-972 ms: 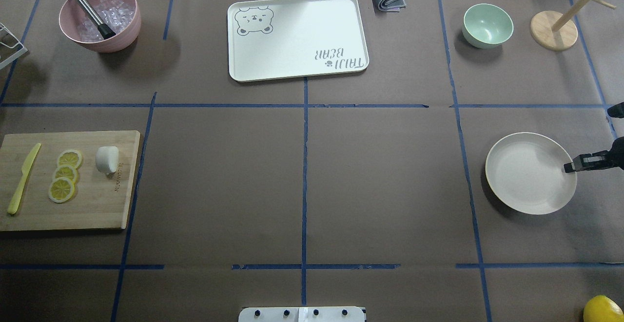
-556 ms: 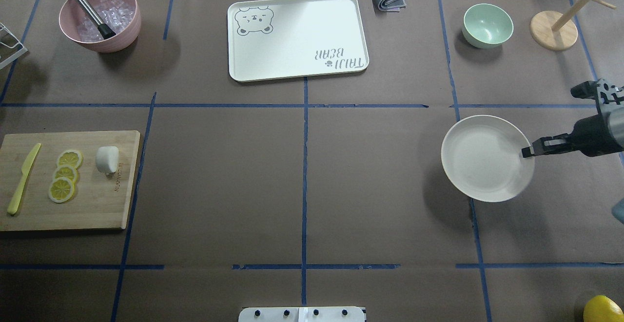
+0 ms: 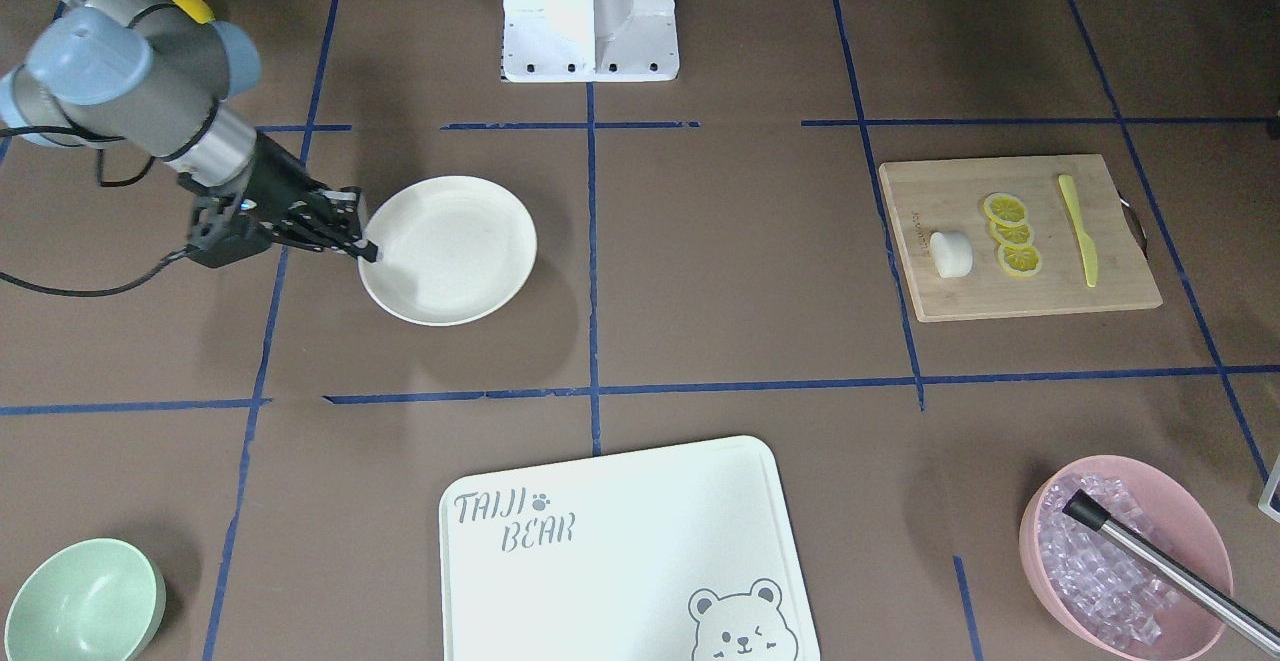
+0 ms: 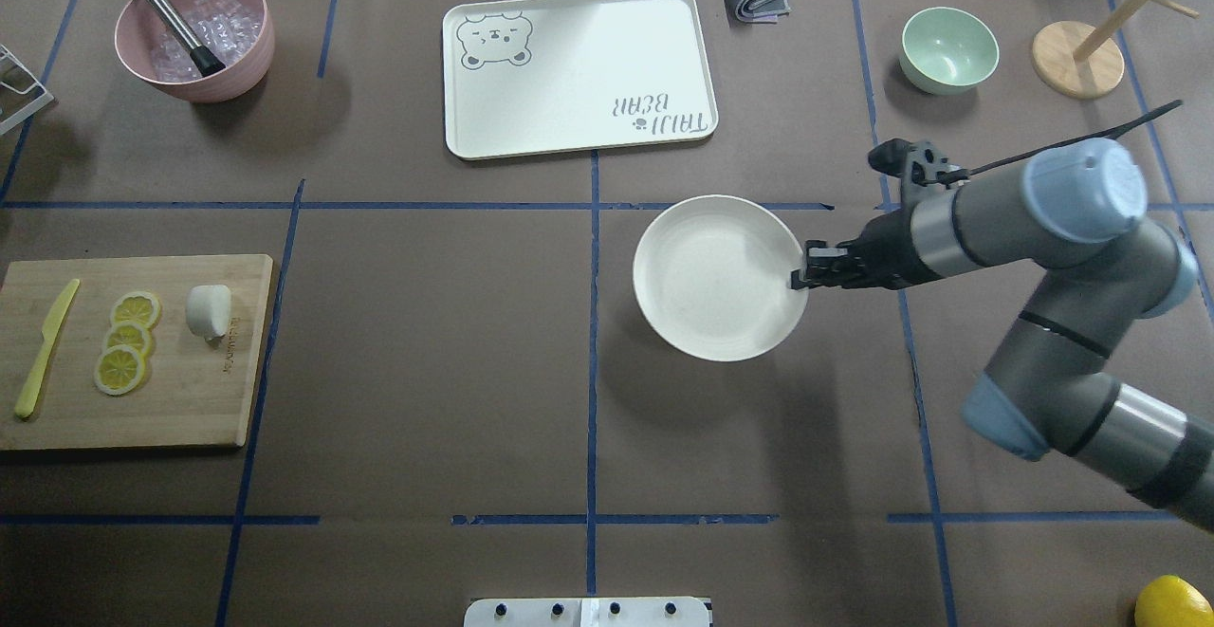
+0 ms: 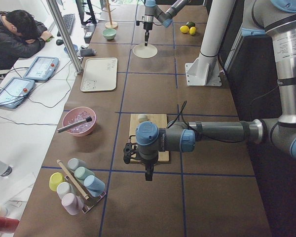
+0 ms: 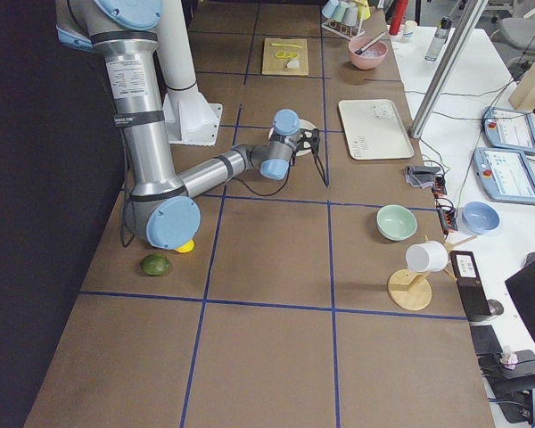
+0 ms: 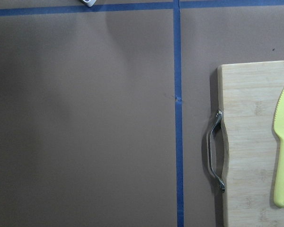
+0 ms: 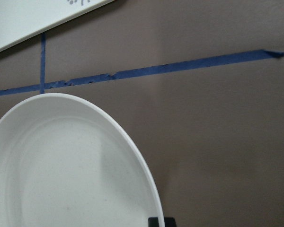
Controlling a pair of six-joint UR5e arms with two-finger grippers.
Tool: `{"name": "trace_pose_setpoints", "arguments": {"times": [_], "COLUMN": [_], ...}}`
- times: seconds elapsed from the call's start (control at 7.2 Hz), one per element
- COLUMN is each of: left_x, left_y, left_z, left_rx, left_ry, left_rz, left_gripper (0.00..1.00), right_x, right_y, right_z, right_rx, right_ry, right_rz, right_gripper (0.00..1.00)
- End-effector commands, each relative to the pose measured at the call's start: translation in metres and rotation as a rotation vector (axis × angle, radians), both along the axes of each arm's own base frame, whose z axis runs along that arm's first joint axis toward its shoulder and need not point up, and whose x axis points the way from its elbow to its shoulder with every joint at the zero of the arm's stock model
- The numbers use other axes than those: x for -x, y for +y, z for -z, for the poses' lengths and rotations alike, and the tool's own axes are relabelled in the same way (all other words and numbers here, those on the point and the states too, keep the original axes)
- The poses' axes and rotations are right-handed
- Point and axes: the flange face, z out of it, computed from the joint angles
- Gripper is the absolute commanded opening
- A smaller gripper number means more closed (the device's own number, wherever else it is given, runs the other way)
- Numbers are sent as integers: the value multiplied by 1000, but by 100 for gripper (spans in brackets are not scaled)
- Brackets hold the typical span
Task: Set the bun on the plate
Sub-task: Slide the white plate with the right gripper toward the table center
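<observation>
The white bun sits on the wooden cutting board at the table's left, beside the lemon slices; it also shows across the table. The cream plate is just right of the table's middle, and my right gripper is shut on its right rim. The right wrist view shows the plate filling the lower left. My left gripper shows only in the exterior left view, above the board's outer end; I cannot tell whether it is open or shut.
A bear-print tray lies at the back centre, a pink bowl of ice at the back left, and a mint-green bowl and a wooden stand at the back right. A yellow knife lies on the board.
My right gripper has carried the plate leftward from near the table's right edge to just right of the middle. The bun and board have not moved.
</observation>
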Motion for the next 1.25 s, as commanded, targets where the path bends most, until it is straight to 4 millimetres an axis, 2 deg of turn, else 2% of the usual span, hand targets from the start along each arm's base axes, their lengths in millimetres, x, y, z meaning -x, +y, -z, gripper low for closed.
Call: {"name": "trace_pose_setpoints", "arguments": {"times": [0.0,0.14,0.28,0.42,0.56,0.69,0.83,0.97,1.11], "left_x": [0,0,0,-1,0,0,0,0,-1], "left_y": [-1,-1,-1,-1,-1,-1,0,-2,-7], "left_z": [1,1,1,1,1,1,-1,1,5], "left_rx": [-4,-6,-6,-6,-6,-4,0,-6,-17], "left_ry": [0,0,0,0,0,0,-1,-1,-5], "left_rz": [0,0,0,-2,0,0,1,1,0], "left_gripper": [100,100,100,100,100,100,100,100,100], "right_x": [101,133,148,153,156,154,143,114,67], "right_y": [25,35,39,44,43,44,41,27,4], "right_z": [66,82,84,77,75,74,81,88,96], "right_rx": [5,45,67,75,93,102,110,96,83], "right_ry": [99,93,96,115,155,186,221,272,337], "right_rz": [-44,-78,-92,-82,-81,-87,-80,-58,-2], "right_gripper": [0,0,0,6,45,99,100,100,100]}}
